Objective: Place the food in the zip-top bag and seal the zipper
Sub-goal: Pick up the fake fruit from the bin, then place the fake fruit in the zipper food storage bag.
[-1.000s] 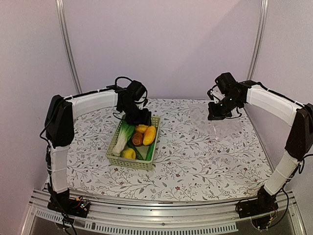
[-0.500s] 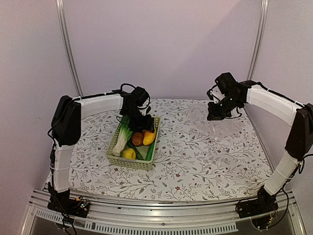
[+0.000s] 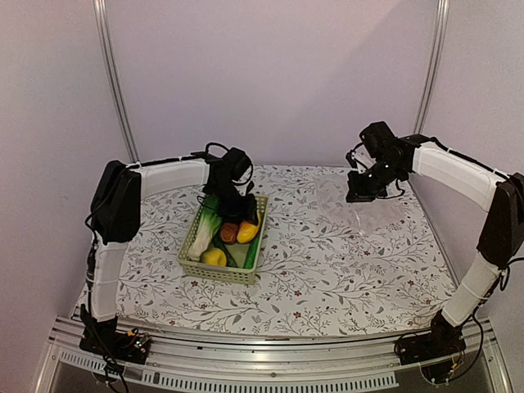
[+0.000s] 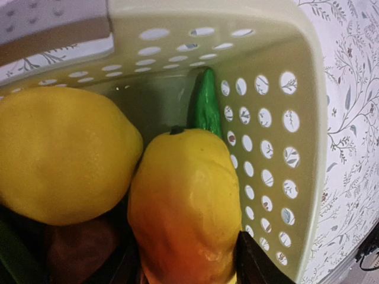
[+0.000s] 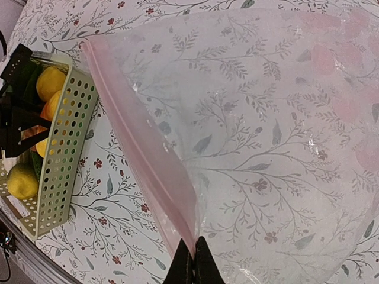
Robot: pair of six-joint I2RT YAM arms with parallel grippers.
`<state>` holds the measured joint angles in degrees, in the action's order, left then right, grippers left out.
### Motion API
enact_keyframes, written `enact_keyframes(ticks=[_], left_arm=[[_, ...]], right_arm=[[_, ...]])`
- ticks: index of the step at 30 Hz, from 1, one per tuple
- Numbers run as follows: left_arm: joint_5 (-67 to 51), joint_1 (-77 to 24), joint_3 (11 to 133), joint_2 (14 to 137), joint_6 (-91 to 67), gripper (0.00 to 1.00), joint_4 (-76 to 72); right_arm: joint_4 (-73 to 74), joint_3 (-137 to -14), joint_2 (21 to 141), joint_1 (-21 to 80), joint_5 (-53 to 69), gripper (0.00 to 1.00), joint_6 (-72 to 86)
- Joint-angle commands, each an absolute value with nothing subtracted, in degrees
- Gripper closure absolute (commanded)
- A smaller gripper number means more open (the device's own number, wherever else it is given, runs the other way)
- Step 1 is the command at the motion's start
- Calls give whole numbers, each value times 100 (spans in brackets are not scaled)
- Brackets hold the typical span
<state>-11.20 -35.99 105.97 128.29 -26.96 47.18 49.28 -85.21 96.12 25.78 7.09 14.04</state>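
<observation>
L fingers [image 4: 251,266] flank orange-yellow piece [image 4: 186,207] in basket [image 4: 278,148], can't tell if clamped; R fingers [image 5: 198,267] pinch zip-top bag [image 5: 266,148] at zipper [image 5: 142,148] over tabletop [image 5: 118,248], so I'd grip mid-body, lift straight, clear rim.

The bench [image 3: 327,278] is white, printed with grey-green leafy vines and small dark red flowers. The basket [image 4: 308,118] is pale green, dotted with round holes. The lemon [image 4: 59,154] is plain yellow, the oblong piece [image 4: 183,207] shades from yellow to orange, the cucumber [image 4: 205,106] is bright green, and the round one [image 4: 77,251] is reddish-brown. The zip-top bag [image 5: 266,148] is clear, its zipper [image 5: 148,154] pale pink. The left arm [image 3: 164,174] and right arm [image 3: 458,176] are white with black joints.
</observation>
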Motion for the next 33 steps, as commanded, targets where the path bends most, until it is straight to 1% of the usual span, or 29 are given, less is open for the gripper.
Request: enact_keyframes(ticks=[1, 7, 11, 15, 17, 20, 24, 26, 29, 33], left_arm=[[-787, -3610, 10643, 12256, -2678, 61, 4894], [-480, -3618, 10638, 11658, -2794, 62, 4926], [-797, -3724, 10640, 11288, -2796, 62, 4393], [-1494, -3916, 10461, 10974, -2848, 63, 3218], [-1569, -4052, 10213, 10806, -2948, 65, 2520], [-1415, -4294, 9612, 10491, -3100, 66, 1214], [-974, -4554, 8640, 10200, -3335, 64, -751], [-750, -4657, 8380, 10166, -3360, 64, -1503], [-670, -4760, 8263, 10332, -3406, 65, -2242], [-602, -4848, 8271, 10609, -3597, 66, -2657]], right_arm=[[5029, -8657, 9662, 2610, 760, 100, 1467], [5080, -8758, 9642, 2652, 777, 100, 1501], [5074, -8835, 9665, 2694, 847, 100, 1551], [5030, -8906, 9728, 2716, 1003, 100, 1636], [4992, -8944, 9746, 2716, 1114, 100, 1709], [4884, -8992, 9748, 2716, 1366, 100, 1906], [4841, -9152, 9779, 2716, 1706, 100, 2182], [4824, -9224, 9803, 2724, 1865, 100, 2295], [4797, -9330, 9833, 2725, 2128, 100, 2508], [4656, -9366, 9844, 2761, 2559, 100, 2829]])
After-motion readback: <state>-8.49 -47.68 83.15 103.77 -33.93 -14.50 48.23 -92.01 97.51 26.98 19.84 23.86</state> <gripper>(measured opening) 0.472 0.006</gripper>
